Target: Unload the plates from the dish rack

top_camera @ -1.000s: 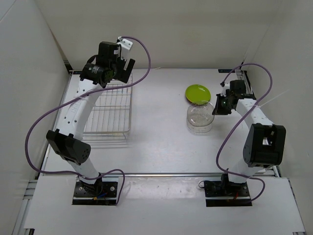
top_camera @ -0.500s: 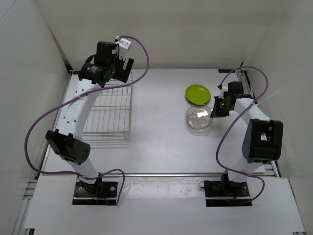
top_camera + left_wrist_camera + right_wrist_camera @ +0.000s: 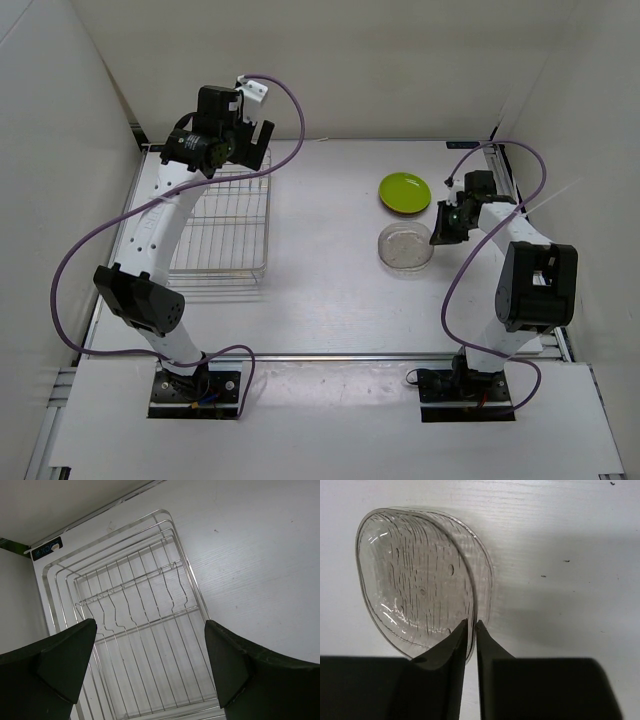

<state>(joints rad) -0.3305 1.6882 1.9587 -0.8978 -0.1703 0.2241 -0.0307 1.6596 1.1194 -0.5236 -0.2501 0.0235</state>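
Over on the right side of the bench (image 3: 320, 290), the right tool (image 3: 471, 624) is clamped on the rim of the clear plate (image 3: 415, 580), one finger inside the rim and the other outside, with almost no gap between them. The plate is low on the white surface, out of the rack; from the wrist view it looks tipped a little toward the held edge, though I cannot tell how much of it rests on the bench. Just behind it, nearer the back wall, the lime green plate (image 3: 405, 190) lies flat, and the two look close but apart. The dish rack (image 3: 215, 235) sits on the left side of the bench, well away from both plates. The left tool (image 3: 150, 625) hangs high over the rack's far end, its fingers spread wide apart with nothing between them, and the wire grid shows below through the gap.
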